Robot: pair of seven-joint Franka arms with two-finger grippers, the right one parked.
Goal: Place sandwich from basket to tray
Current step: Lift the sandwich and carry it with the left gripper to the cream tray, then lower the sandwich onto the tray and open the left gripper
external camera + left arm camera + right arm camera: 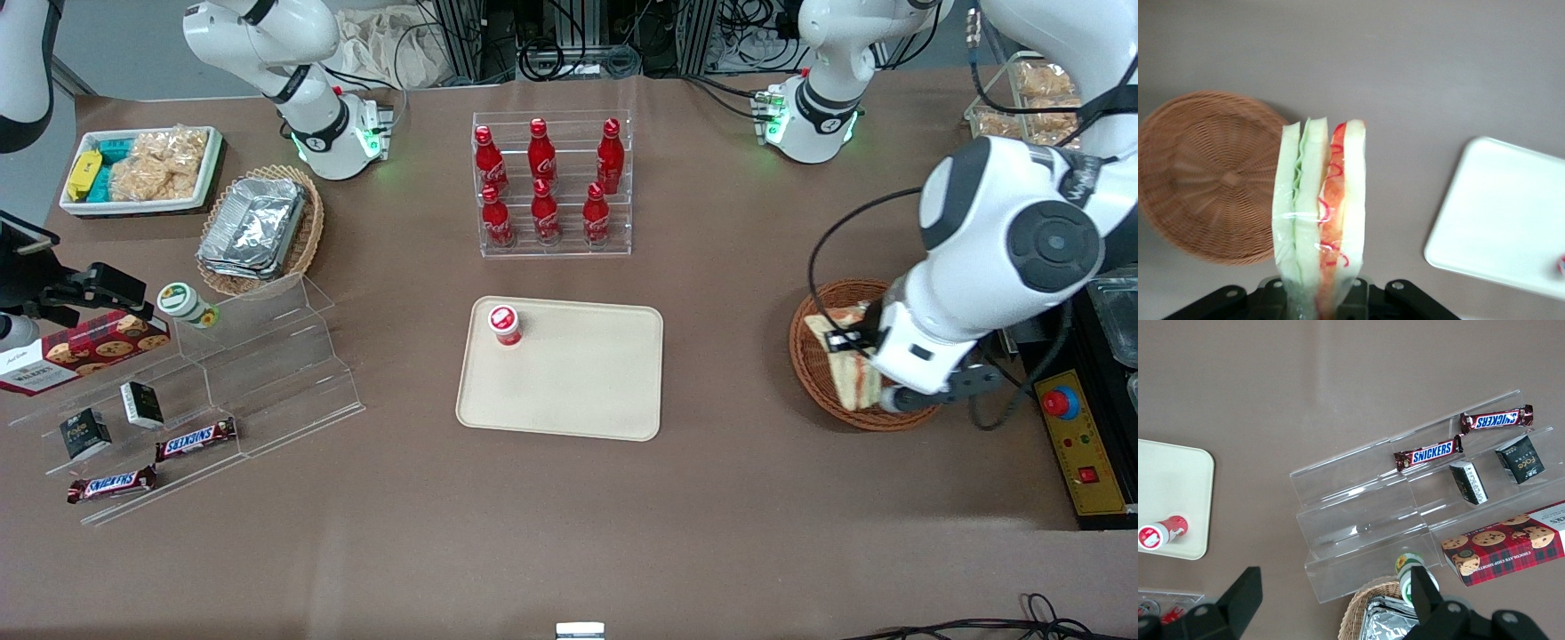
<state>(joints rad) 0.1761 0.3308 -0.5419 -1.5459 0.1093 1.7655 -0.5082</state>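
Pincer (1317, 303) clamped on sandwich (1319, 213) at one end, filling edge outward, lifted above basket (1205, 177); tray (569, 382) waits mid-counter, cup (504, 324) in corner.

The left arm reached down at its end of the table, its gripper (861, 366) clamped around the sandwich (849, 356).

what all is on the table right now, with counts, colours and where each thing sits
sandwich: 1, pale bread, held above the basket
basket: 1, reddish-brown, working arm's end
tray: 1, beige, table centre
cup: 1, red-white, on tray corner
bottles: 6, red, clear rack farther from camera than tray
foil containers: stack, silver, tan basket
chocolate bars: 2, brown, clear stand
cookie box: 1, red
tool: shut on sandwich
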